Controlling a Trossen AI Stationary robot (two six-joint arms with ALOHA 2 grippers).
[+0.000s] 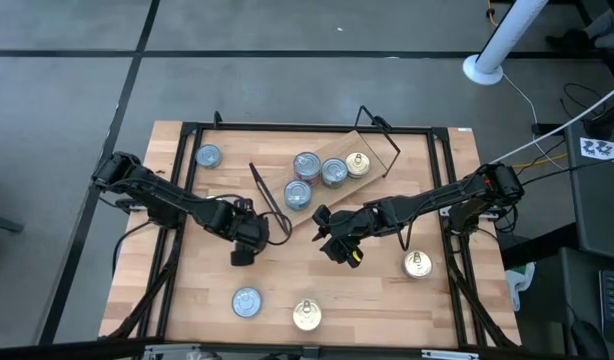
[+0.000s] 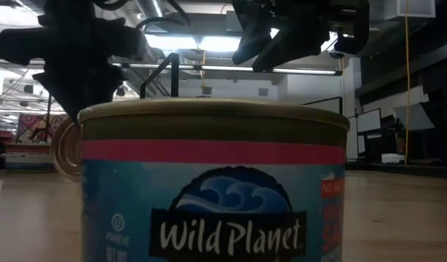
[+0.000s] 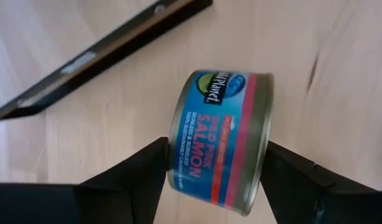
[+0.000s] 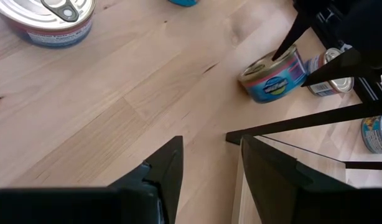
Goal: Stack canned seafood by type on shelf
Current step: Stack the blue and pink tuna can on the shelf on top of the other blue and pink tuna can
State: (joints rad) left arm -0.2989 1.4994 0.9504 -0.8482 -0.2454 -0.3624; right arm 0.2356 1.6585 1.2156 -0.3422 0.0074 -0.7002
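Observation:
The shelf (image 1: 382,150), a light plank with black wire legs, lies askew at the table's far middle. Three blue tins (image 1: 306,165) and a gold one (image 1: 358,165) stand on it. Four more tins stand loose on the table: blue (image 1: 208,156), blue (image 1: 246,301), gold (image 1: 307,316) and gold (image 1: 418,264). My left gripper (image 1: 242,243) is left of centre, shut on a blue-labelled salmon tin (image 3: 219,143). My right gripper (image 1: 337,247) hovers open right of centre, over bare wood, with nothing between its fingers (image 4: 169,165). My left gripper pinches the salmon tin by its two flat ends (image 3: 173,149), one finger on each. The fingers come steeply from above. The tin is tipped on its side, label outward (image 4: 275,78). I cannot tell whether its lower rim touches the table or hangs just above it.
A black wire leg (image 3: 104,53) of the shelf sticks up in the air just beyond the held tin. A large blue tin (image 2: 212,189) fills the low view at the near edge. Black frame rails (image 1: 182,190) run along the table's sides. Bare wood lies between the two grippers.

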